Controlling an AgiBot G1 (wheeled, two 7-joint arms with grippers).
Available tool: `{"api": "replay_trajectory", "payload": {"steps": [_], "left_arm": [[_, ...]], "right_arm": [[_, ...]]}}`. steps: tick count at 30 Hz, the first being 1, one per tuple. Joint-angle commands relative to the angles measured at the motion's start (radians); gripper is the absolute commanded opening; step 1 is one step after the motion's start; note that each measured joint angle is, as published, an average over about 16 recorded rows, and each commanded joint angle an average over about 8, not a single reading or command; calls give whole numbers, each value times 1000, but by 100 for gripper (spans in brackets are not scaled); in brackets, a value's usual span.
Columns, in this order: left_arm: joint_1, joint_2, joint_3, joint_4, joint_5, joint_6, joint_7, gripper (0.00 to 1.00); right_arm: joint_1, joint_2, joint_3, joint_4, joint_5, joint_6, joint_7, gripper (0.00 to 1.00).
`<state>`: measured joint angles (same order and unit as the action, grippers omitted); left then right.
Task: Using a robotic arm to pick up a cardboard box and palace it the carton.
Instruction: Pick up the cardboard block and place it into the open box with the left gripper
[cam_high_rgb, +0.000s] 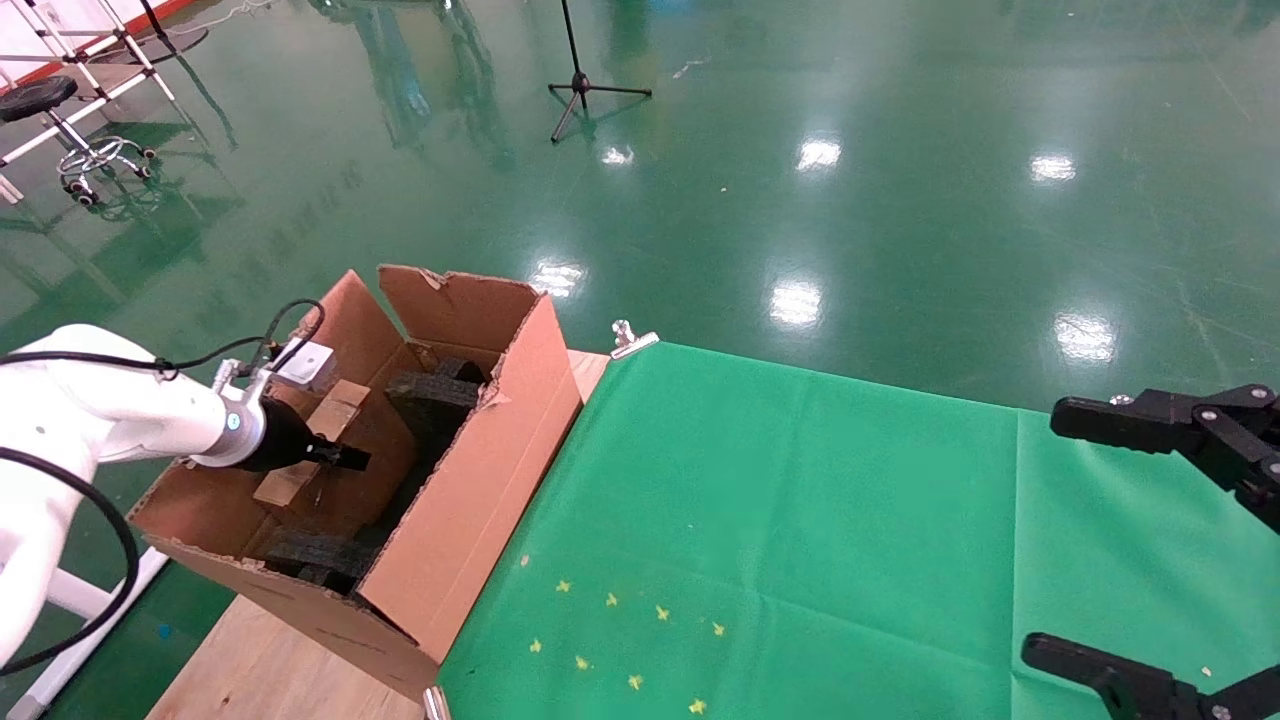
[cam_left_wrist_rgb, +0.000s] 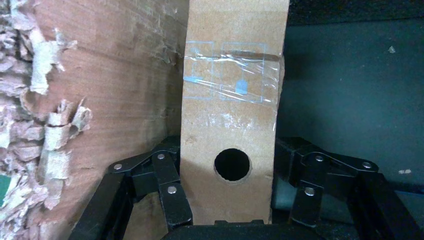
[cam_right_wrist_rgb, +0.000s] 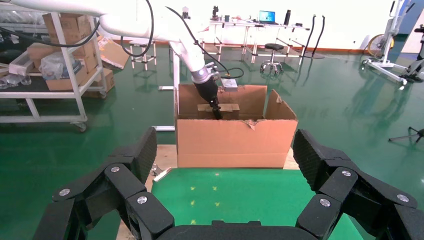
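Box held inside the carton, ready to be let go

The left claw (cam_high_rgb: 345, 458) reaches down into the carton (cam_high_rgb: 480, 470) at the table's (cam_high_rgb: 270, 670) left edge, clenched on the cardboard box (cam_high_rgb: 318, 442), one jaw on each broad face. The box's long axis runs crosswise to the claw, its holed narrow face toward the wrist, between the carton's torn wall and the black foam blocks (cam_high_rgb: 432, 395). It seems low enough to release. The right claw (cam_right_wrist_rgb: 220, 200) hangs spread and empty over the table's right side, well apart.

one carton (cam_high_rgb: 470, 480), one cardboard box (cam_high_rgb: 312, 445), two grippers, eight yellow star marks (cam_high_rgb: 620, 640), two clips (cam_high_rgb: 632, 340)
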<state>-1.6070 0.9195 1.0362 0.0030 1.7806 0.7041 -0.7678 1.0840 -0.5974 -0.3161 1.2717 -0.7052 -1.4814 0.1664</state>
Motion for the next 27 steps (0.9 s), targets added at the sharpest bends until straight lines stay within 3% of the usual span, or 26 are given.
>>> {"api": "replay_trajectory", "payload": {"steps": [1,18,27], "left_arm": [[0,0,0,-1,1,1,0,100],[-55,-21,-4,-23,-5,16,10,100],[-131,-103,-36,-171,-52,96,83,100]], "right_arm": [[0,0,0,0,0,0,0,100],[0,0,0,0,0,0,0,100],[0,0,-1,0,0,0,0,100]]}}
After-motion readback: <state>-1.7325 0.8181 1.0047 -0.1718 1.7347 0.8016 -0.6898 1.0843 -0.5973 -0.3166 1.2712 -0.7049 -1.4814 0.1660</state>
